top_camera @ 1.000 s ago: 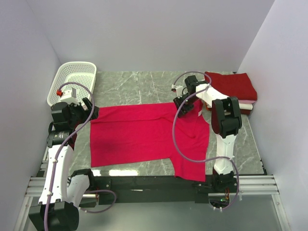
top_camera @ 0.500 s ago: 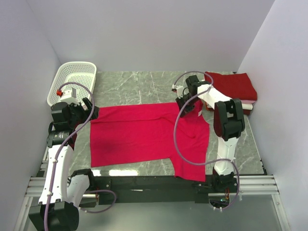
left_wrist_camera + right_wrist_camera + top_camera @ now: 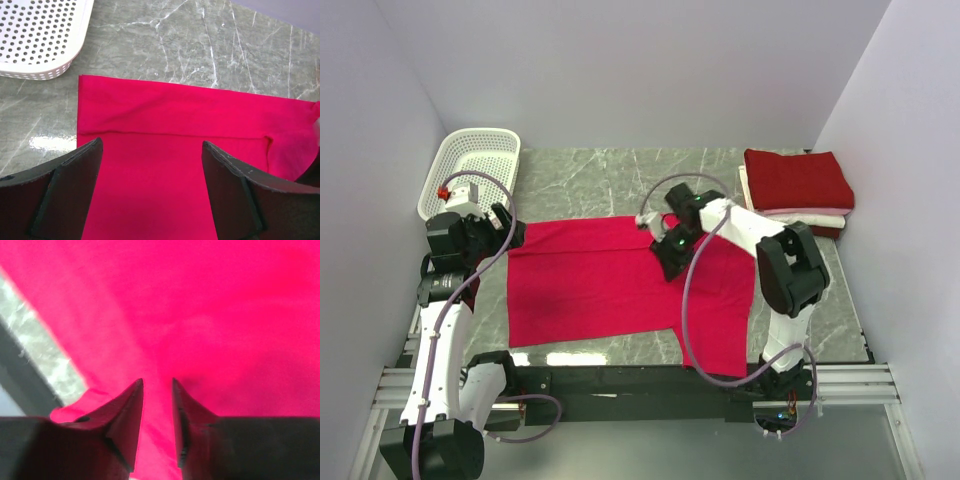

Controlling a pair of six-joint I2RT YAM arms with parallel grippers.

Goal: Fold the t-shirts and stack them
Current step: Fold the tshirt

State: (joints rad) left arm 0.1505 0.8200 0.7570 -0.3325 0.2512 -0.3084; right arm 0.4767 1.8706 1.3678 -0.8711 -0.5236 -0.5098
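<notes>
The bright pinkish-red t-shirt [image 3: 600, 280] lies spread across the middle of the marble table, with its top edge folded over. My right gripper [image 3: 670, 246] is over the shirt's upper middle. In the right wrist view its jaws [image 3: 157, 382] stand slightly open with pink cloth [image 3: 225, 315] showing between them. My left gripper [image 3: 506, 236] is open and empty above the shirt's left edge. In the left wrist view [image 3: 151, 145] the shirt [image 3: 200, 110] fills the gap between the jaws. The darker crimson t-shirt [image 3: 798, 178] lies folded on the folded white t-shirt [image 3: 794, 213] at the back right.
A white plastic lattice basket [image 3: 470, 170] stands at the back left, also in the left wrist view [image 3: 35, 35]. Grey walls close in three sides. Bare marble table [image 3: 610, 180] shows behind the shirt. The black rail [image 3: 620, 380] runs along the near edge.
My right gripper has moved left and nearer, from the shirt's upper right corner to its upper middle. The left arm has not moved.
</notes>
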